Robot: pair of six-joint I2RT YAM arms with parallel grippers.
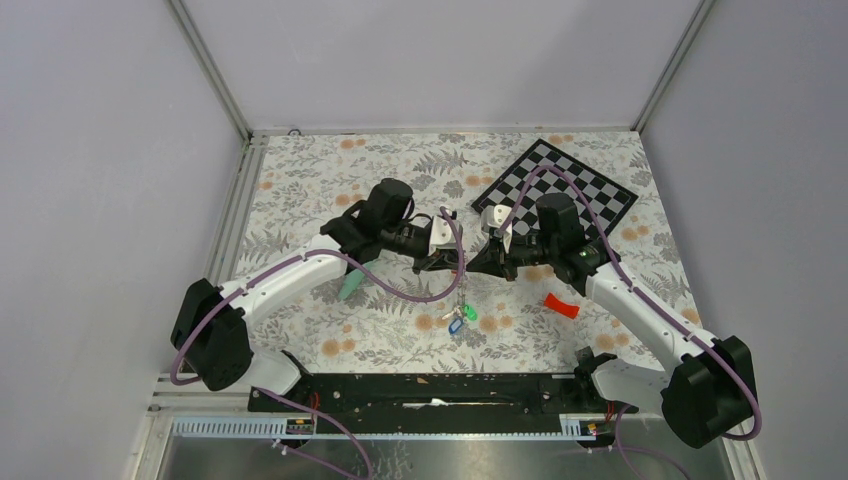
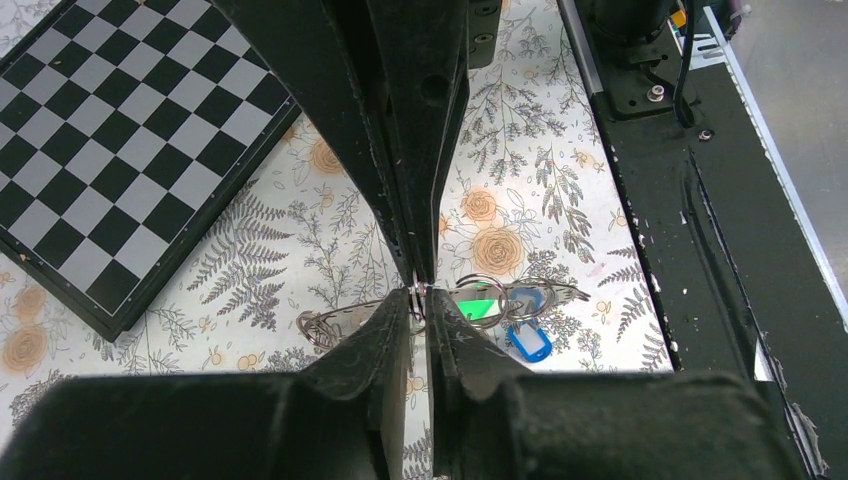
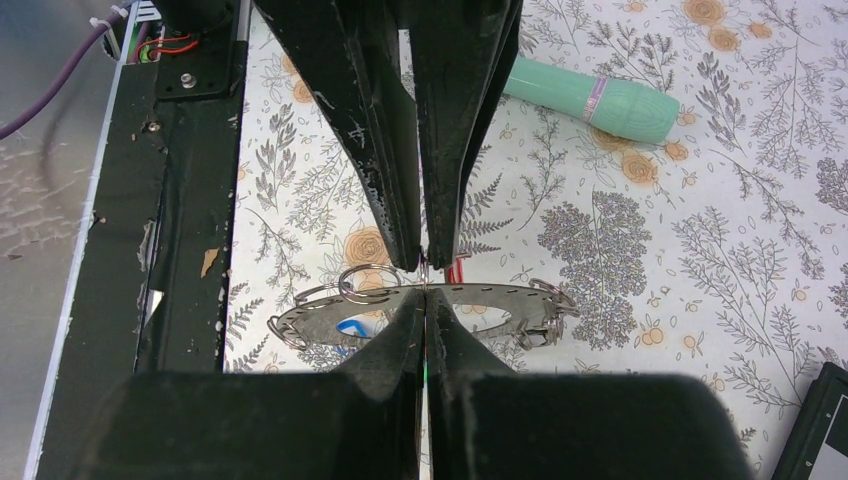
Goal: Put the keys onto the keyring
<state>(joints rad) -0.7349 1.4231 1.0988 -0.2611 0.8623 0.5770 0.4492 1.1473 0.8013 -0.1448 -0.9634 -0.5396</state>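
The keyring (image 3: pixel 480 292), a flat grey ring with small wire loops round its rim, hangs above the table between both grippers. My right gripper (image 3: pixel 424 292) is shut on its near rim. From the opposite side my left gripper (image 2: pixel 421 298) has closed to a thin gap on the keyring (image 2: pixel 345 318). In the top view the left gripper (image 1: pixel 455 262) and the right gripper (image 1: pixel 472 262) meet tip to tip. The keys (image 1: pixel 460 318) dangle below them, with a green tag (image 2: pixel 482 306) and a blue tag (image 2: pixel 528 340). The blue tag (image 3: pixel 352 326) shows through the ring's hole.
A curved red plastic piece (image 1: pixel 562 305) lies on the floral cloth to the right. A mint-green tube (image 1: pixel 352 286) lies under the left arm and shows as the tube (image 3: pixel 590 100) in the right wrist view. A chessboard (image 1: pixel 560 185) sits back right. The black base rail (image 1: pixel 430 390) runs along the near edge.
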